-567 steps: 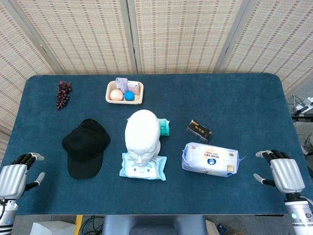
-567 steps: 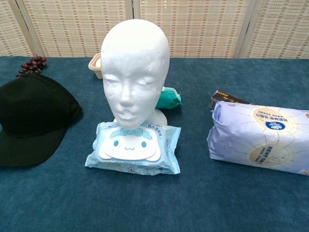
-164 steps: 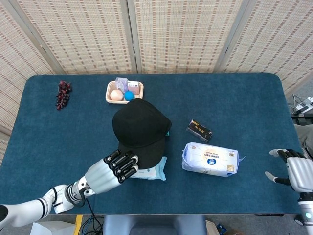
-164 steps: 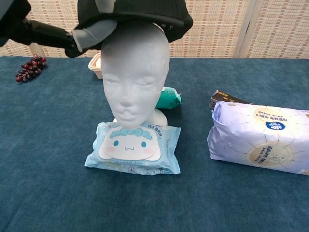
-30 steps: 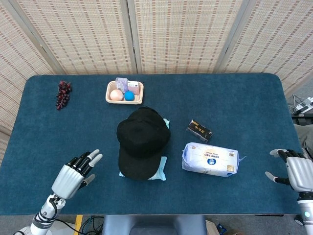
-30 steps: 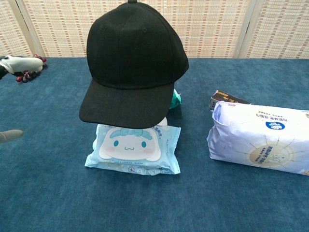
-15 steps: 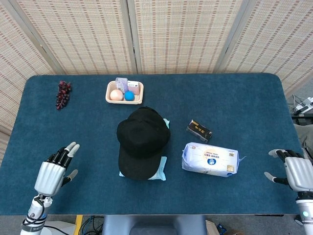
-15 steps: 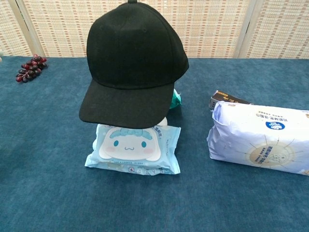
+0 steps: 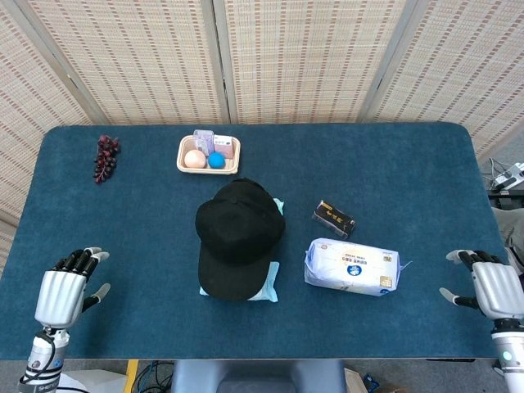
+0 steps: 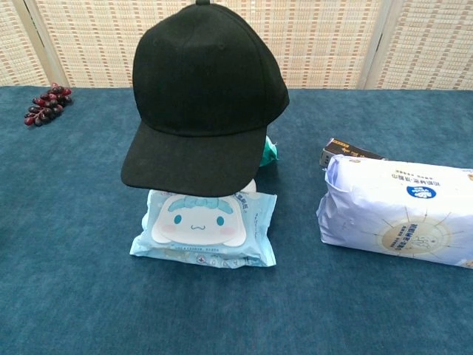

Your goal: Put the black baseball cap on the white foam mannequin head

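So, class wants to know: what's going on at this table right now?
Nothing is being handled at the moment. The black baseball cap sits on top of the mannequin head, covering it so that almost none of the foam shows, with the brim pointing toward the robot over the wipes pack. The left hand and the right hand are both empty in the air near the front corners of the table, fingers apart. The cap looks placed.

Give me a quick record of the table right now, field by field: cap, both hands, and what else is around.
cap: black baseball cap sits on the mannequin head, hiding it
left hand: open, near table edge, holding nothing
right hand: open, near table edge
under cap: wipes pack
right of it: tissue pack, small dark box
far side: basket, grapes
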`<act>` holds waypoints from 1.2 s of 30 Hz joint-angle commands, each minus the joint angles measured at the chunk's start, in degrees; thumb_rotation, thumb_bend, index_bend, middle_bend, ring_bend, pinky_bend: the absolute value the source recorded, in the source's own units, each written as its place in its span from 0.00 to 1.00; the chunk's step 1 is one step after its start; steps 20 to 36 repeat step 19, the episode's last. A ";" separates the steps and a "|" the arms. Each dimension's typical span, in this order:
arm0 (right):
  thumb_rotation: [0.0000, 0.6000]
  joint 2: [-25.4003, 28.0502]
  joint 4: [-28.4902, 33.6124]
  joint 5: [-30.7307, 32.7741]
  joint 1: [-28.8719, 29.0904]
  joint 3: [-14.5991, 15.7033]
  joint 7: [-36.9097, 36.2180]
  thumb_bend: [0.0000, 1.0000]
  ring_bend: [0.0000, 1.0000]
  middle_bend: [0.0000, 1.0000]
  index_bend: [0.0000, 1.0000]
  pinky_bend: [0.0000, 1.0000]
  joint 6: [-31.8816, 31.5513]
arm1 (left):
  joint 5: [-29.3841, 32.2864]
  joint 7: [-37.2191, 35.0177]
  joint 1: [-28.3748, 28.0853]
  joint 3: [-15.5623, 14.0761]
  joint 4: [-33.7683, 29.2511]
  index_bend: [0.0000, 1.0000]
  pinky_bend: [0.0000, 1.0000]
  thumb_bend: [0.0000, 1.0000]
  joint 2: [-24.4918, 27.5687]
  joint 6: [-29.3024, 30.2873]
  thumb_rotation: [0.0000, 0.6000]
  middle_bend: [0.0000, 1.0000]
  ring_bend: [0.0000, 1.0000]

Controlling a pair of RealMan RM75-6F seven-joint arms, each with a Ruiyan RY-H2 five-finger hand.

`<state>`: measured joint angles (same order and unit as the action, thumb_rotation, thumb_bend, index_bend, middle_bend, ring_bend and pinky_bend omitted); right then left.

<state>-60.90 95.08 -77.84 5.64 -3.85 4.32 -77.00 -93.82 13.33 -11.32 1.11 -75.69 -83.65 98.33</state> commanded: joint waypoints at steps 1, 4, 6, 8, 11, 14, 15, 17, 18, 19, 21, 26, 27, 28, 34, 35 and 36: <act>1.00 0.05 0.03 -0.08 0.00 0.05 -0.08 0.00 0.30 0.40 0.36 0.33 -0.01 | 0.65 0.29 0.75 -0.03 -2.17 0.42 0.55 0.00 1.55 -0.82 1.00 0.42 0.39; 1.00 0.20 -0.07 -0.12 0.01 0.02 -0.42 0.00 0.30 0.40 0.36 0.33 -0.01 | 0.99 0.21 1.10 -0.12 -3.17 0.43 0.55 0.00 2.41 -1.51 1.00 0.43 0.40; 1.00 0.29 -0.17 -0.04 0.08 -0.02 -0.68 0.00 0.30 0.40 0.36 0.33 0.15 | 1.14 0.50 1.18 -0.13 -3.89 0.43 0.55 0.00 2.89 -2.17 1.00 0.43 0.40; 1.00 0.28 -0.31 0.15 0.18 -0.06 -0.66 0.00 0.30 0.40 0.36 0.33 0.39 | 1.18 0.62 1.22 -0.31 -4.29 0.44 0.55 0.00 3.27 -2.89 1.00 0.43 0.40; 1.00 0.10 -0.45 0.48 0.56 -0.11 -0.31 0.00 0.30 0.40 0.36 0.33 1.06 | 1.50 0.60 1.16 -0.54 -5.06 0.44 0.55 0.00 3.88 -4.49 1.00 0.43 0.40; 1.00 -0.09 -0.57 0.99 0.96 -0.09 0.12 0.00 0.30 0.40 0.36 0.33 1.97 | 2.20 0.64 1.18 -0.35 -6.10 0.44 0.55 0.00 4.42 -5.61 1.00 0.43 0.41; 1.00 -0.14 -0.58 1.17 1.07 -0.11 0.32 0.00 0.30 0.40 0.36 0.33 2.18 | 2.33 0.53 1.18 -0.28 -6.24 0.44 0.55 0.00 4.54 -5.86 1.00 0.44 0.41; 1.00 -0.23 -0.52 1.35 1.23 -0.10 0.68 0.00 0.30 0.40 0.36 0.33 2.45 | 2.66 0.52 1.25 -0.08 -6.51 0.44 0.56 0.00 4.72 -6.22 1.00 0.44 0.41; 1.00 -0.23 -0.43 1.30 1.24 -0.05 0.76 0.00 0.30 0.40 0.36 0.33 2.46 | 2.71 0.54 1.30 -0.02 -6.65 0.44 0.56 0.00 4.78 -6.29 1.00 0.44 0.41; 1.00 -0.22 -0.36 1.23 1.23 -0.01 0.80 0.00 0.30 0.40 0.36 0.33 2.39 | 2.62 0.54 1.38 -0.02 -6.75 0.44 0.56 0.00 4.82 -6.25 1.00 0.44 0.41; 1.00 -0.22 -0.36 1.23 1.23 -0.01 0.80 0.00 0.30 0.40 0.36 0.33 2.39 | 2.62 0.54 1.38 -0.02 -6.75 0.44 0.56 0.00 4.82 -6.25 1.00 0.44 0.41; 1.00 -0.22 -0.36 1.23 1.23 -0.01 0.80 0.00 0.30 0.40 0.36 0.33 2.39 | 2.62 0.54 1.38 -0.02 -6.75 0.44 0.56 0.00 4.82 -6.25 1.00 0.44 0.41; 1.00 -0.22 -0.36 1.23 1.23 -0.01 0.80 0.00 0.30 0.40 0.36 0.33 2.39 | 2.62 0.54 1.38 -0.02 -6.75 0.44 0.56 0.00 4.82 -6.25 1.00 0.44 0.41; 1.00 -0.22 -0.36 1.23 1.23 -0.01 0.80 0.00 0.30 0.40 0.36 0.33 2.39 | 2.62 0.54 1.38 -0.02 -6.75 0.44 0.56 0.00 4.82 -6.25 1.00 0.44 0.41; 1.00 -0.22 -0.36 1.23 1.23 -0.01 0.80 0.00 0.30 0.40 0.36 0.33 2.39 | 2.62 0.54 1.38 -0.02 -6.75 0.44 0.56 0.00 4.82 -6.25 1.00 0.44 0.41; 1.00 -0.22 -0.36 1.23 1.23 -0.01 0.80 0.00 0.30 0.40 0.36 0.33 2.39 | 2.62 0.54 1.38 -0.02 -6.75 0.44 0.56 0.00 4.82 -6.25 1.00 0.44 0.41; 1.00 -0.22 -0.36 1.23 1.23 -0.01 0.80 0.00 0.30 0.40 0.36 0.33 2.39 | 2.62 0.54 1.38 -0.02 -6.75 0.44 0.56 0.00 4.82 -6.25 1.00 0.44 0.41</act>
